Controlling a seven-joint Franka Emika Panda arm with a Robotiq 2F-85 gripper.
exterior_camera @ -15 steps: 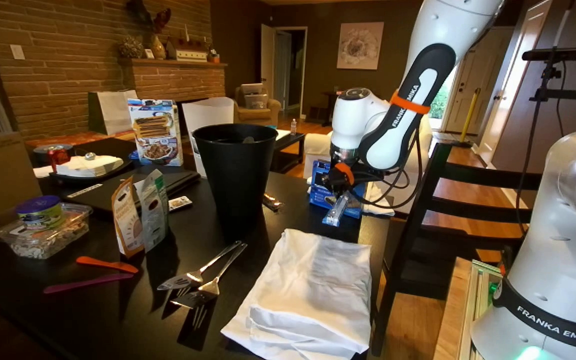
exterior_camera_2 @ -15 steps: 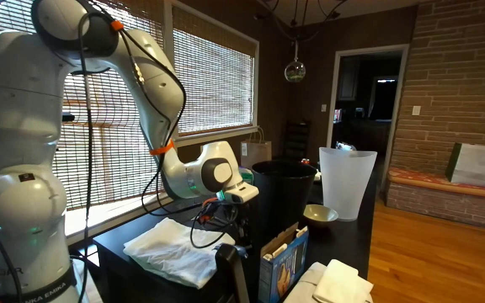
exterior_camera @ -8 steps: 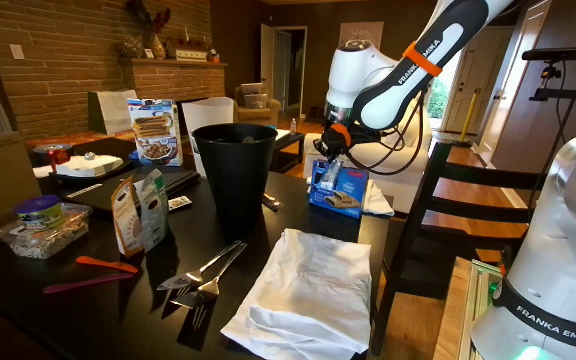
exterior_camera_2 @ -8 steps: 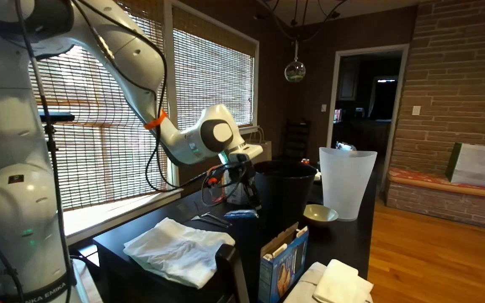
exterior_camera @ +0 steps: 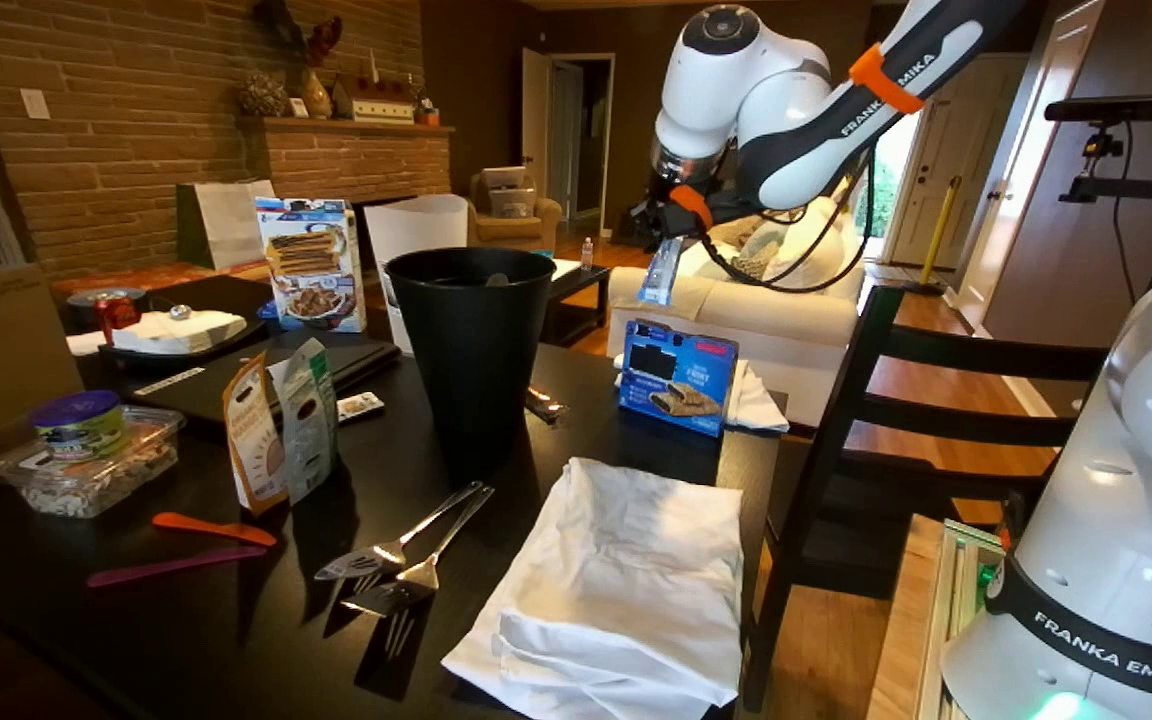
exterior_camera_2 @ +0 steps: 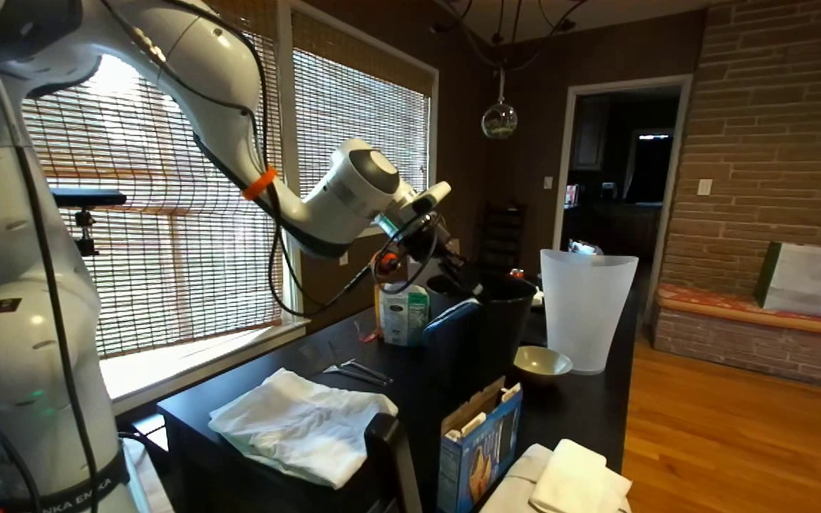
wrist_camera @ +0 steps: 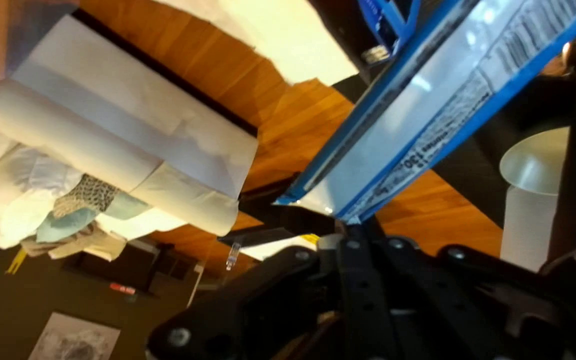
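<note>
Counter with a black top (exterior_camera: 186, 640): bears everything below except what is held.
Black tapered plastic bin (exterior_camera: 471, 350): upright, tall-rimmed; the chief obstacle near the hold, I judge.
Folded white cloth (exterior_camera: 626, 570): flat near the counter's edge, away from the work.
Blue cardboard snack box (exterior_camera: 678, 380): upright, top flaps open.
Black two-fingered hand (exterior_camera_2: 478, 290): closed down to a thin pinch, gripping one end of a flat blue-and-silver wrapped packet (exterior_camera: 660, 272).
Packet: up off the counter, slanting down from the fingertips in both exterior views, apart from bin and box; contents, cannot tell.
Carry: seems the step in hand. An end-on hold could let thin wrapping swing or twist; best to squeeze firmly, travel smoothly, allow for the dangling length at the bin's rim.
</note>
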